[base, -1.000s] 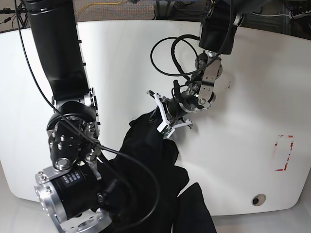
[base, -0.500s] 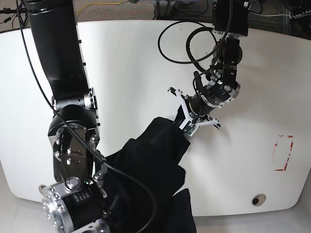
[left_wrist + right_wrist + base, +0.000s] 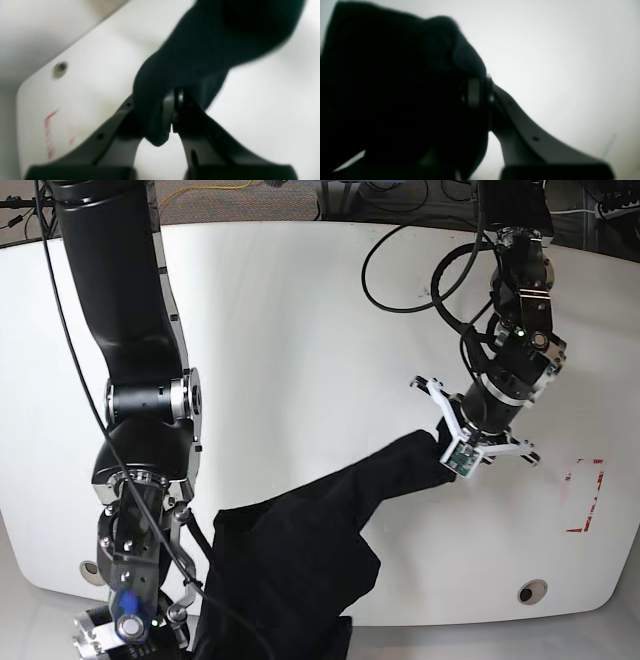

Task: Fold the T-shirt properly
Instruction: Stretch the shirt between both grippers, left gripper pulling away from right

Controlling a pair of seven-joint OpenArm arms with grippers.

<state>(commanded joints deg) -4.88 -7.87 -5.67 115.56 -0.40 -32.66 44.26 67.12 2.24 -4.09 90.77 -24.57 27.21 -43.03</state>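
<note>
Base view: my left pincer [image 3: 462, 457] grips a corner of the black T-shirt [image 3: 310, 550], stretched toward the counter's [image 3: 270, 330] right edge. My right pincer [image 3: 480, 95] pinches its cloth too.

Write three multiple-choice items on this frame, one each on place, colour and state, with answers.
1. Where is the round hole beside the red marks, in the base view?
A. Upper left
B. Lower right
C. Upper middle

2. What colour is the shirt fabric?
A. Black
B. Yellow
C. White

3. How is the left gripper?
A. Wide open, empty
B. Out of view
C. Closed on fabric

Answers:
1. B: the hole sits low on the right of the table.
2. A: the T-shirt looks black.
3. C: cloth is pinched between the left gripper's fingers.
</note>
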